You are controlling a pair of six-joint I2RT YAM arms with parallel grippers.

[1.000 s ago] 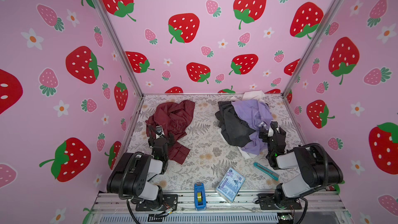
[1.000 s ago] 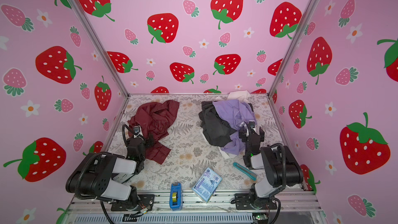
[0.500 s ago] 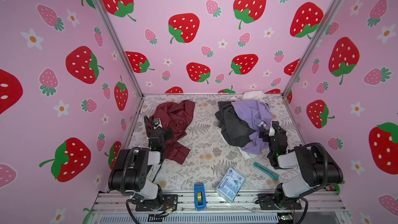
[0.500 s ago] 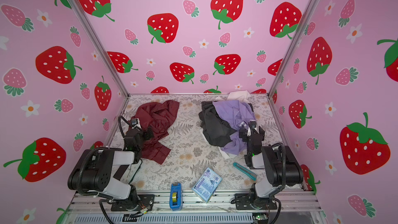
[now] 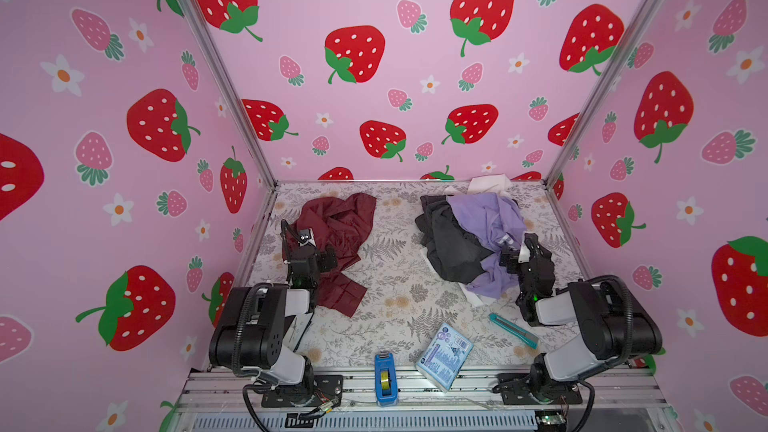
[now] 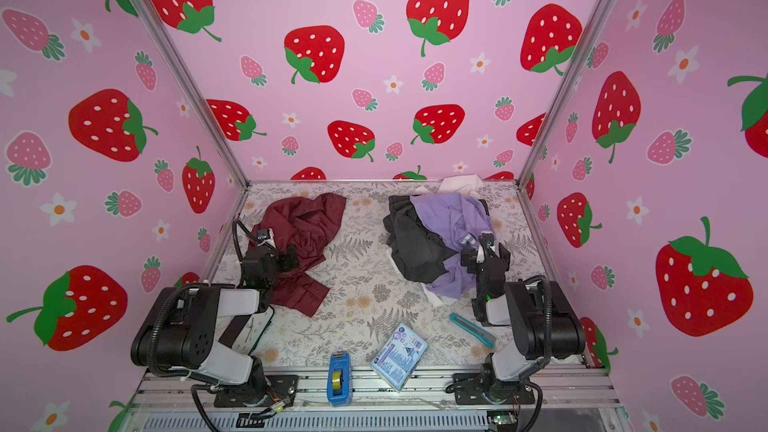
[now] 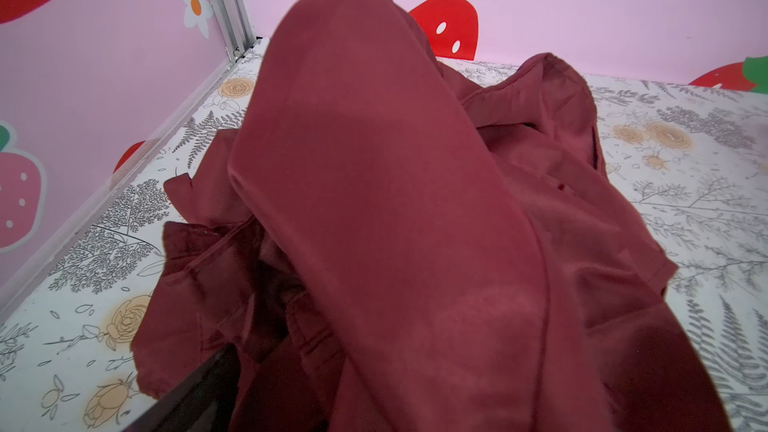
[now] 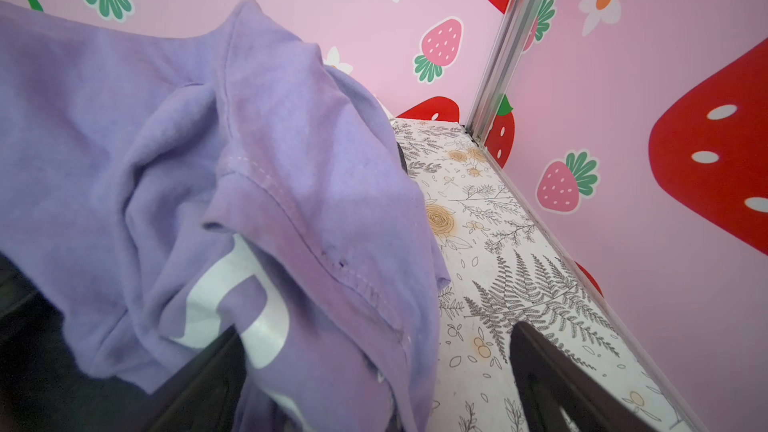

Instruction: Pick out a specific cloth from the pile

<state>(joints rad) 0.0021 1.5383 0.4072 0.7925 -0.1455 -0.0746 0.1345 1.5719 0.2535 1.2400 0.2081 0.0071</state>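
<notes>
**Hazard, right gripper (image 8: 376, 338).** Jaws stand wide apart with nothing clamped. A hem of the lavender cloth (image 8: 166, 139) lies beyond one finger (image 8: 208, 371) and in the gap. Closing here would likely take the wrong garment. Pulling back could snag the hem and drag the pile (image 5: 461, 238).

**Hazard, left gripper (image 5: 309, 252).** It sits among folds of the maroon garment (image 7: 374, 201), which rises in a ridge close before the wrist camera. Only one finger (image 7: 195, 384) shows, so I cannot tell whether the jaws are apart or clamped on fabric. The cloth looks thin and sheeny, so a shallow pinch could slip.

**Location.** The maroon garment lies under the left gripper and spreads beyond it on the floral tabletop (image 5: 395, 284), well apart from the pile. The pile sits against and beyond the right gripper, with its black cloth (image 5: 449, 251) on the side facing the left gripper.

**Status, judged.** Separation looks largely achieved.
</notes>
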